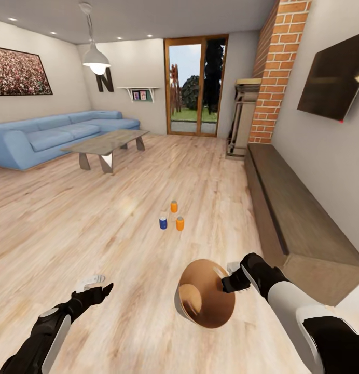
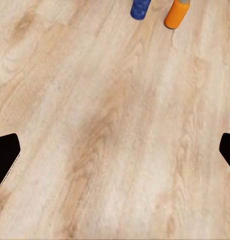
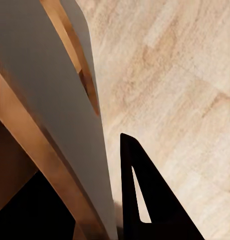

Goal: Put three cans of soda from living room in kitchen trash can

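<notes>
We read the step in hand as approach: the bin has been brought into the living room rather than the cans carried out, and none of the cans is collected yet. The right gripper (image 1: pixel 227 283) clamps the rim of the round tapered bin, tan-brown inside and pale grey outside (image 1: pixel 203 301), holding it tilted above the light wood plank floor (image 1: pixel 122 218), mouth facing us. Its interior looks empty. At 12 o'clock from the bin, well apart, stand three small cylindrical drink cans with grey tops: a dark blue one (image 1: pixel 163 223), an orange one (image 1: pixel 179 223) just beside it, and a second orange one (image 1: pixel 174 206) behind them. All upright on the floor. The left gripper (image 1: pixel 91 283) hangs at 9 o'clock from the bin, jaws spread wide, holding nothing. Next move, we judge: roll closer, set the bin near the cans, then reach with the free left gripper.
</notes>
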{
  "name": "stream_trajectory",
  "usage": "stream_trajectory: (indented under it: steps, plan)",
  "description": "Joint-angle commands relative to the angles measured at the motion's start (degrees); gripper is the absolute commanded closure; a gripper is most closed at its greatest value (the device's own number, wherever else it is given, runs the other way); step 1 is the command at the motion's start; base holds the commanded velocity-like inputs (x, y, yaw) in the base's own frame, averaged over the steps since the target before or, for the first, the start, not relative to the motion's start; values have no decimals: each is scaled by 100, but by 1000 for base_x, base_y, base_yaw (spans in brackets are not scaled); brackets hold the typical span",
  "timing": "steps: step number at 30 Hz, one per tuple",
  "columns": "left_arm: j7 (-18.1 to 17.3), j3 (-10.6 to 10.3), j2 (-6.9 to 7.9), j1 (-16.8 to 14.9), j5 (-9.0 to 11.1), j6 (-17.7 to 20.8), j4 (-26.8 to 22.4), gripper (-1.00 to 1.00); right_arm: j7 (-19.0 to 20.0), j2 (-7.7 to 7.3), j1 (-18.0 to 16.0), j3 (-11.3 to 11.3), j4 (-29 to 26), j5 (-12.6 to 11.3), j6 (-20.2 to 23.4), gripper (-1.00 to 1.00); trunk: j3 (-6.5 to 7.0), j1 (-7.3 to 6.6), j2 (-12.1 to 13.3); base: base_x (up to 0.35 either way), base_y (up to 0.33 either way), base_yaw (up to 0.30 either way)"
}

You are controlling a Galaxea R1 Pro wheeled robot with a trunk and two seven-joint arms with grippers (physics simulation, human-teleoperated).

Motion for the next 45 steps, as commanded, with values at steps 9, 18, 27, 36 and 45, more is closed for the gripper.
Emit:
stream_trajectory:
  steps: [9, 18, 27, 36, 45]
  plan:
    - [-1, 0, 0, 0, 0, 0, 1, -100, 2, 30, -2, -28, 0, -128, 27, 100, 1, 0, 0, 307, 107, -2]
    - [0, 0, 0, 0, 0, 0, 9, -100, -13, 51, -2, -29, 6, -128, 27, 100, 7, 0, 0, 293, 149, -52]
    - [-2, 0, 0, 0, 0, 0, 9, -100, -16, 56, -2, -29, 7, -113, 27, 100, 30, 0, 0, 288, 159, -175]
    - [-8, 0, 0, 0, 0, 0, 8, -100, -16, 62, -2, -26, 7, -116, 27, 100, 33, 0, 0, 277, 175, -25]
    - [-9, 0, 0, 0, 0, 0, 6, -100, -15, 63, -2, -29, -1, -111, 27, 100, 33, 0, 0, 265, 174, -1]
